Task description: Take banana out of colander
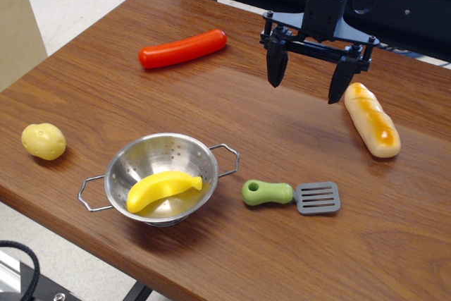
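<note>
The bright-yellow banana (163, 189) lies inside the shiny steel colander (134, 162) at the front left of the table, its ends resting toward the rim. My gripper (308, 78) hangs above the table at the back right, well away from the colander. Its two black fingers (276, 65) point down and stand wide apart, with nothing between them.
A red sausage (182, 48) lies at the back. A tan bread loaf (371, 119) lies just right of the gripper. A green-handled grey spatula (291, 195) lies right of the colander. A pale-yellow potato (44, 141) sits at the left edge of the wooden table (211, 103).
</note>
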